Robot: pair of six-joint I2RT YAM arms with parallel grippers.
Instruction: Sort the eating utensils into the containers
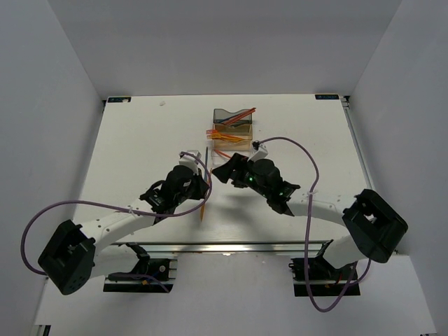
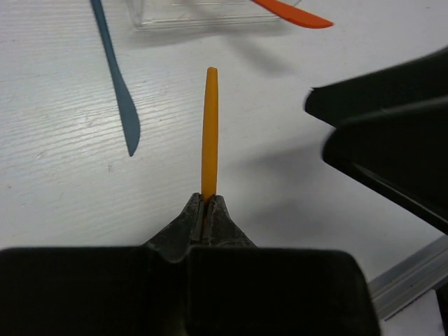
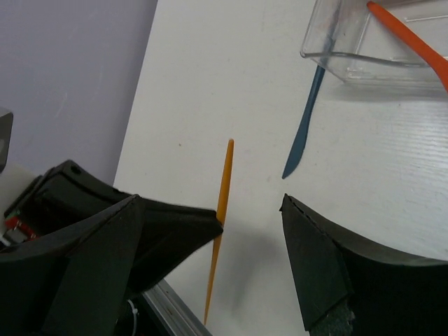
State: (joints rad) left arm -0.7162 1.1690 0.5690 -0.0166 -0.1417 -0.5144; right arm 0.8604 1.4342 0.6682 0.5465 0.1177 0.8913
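Note:
My left gripper (image 2: 208,199) is shut on a thin orange stick (image 2: 210,126) that points toward the bins; both show in the top view, gripper (image 1: 204,190) and stick (image 1: 203,208). A dark blue utensil (image 2: 119,84) lies on the table left of the stick, its far end by the clear bin (image 2: 203,15). The three joined containers (image 1: 232,131) stand at centre back, grey farthest, then amber, then clear, with orange and red utensils in them. My right gripper (image 3: 252,213) is open and empty, hovering just right of the stick (image 3: 224,189) and near the blue utensil (image 3: 302,133).
An orange utensil (image 3: 413,42) sticks out of the clear bin (image 3: 378,52). The metal rail (image 1: 224,246) runs along the table's near edge, just in front of the stick's near end. The two wrists are close together in front of the bins.

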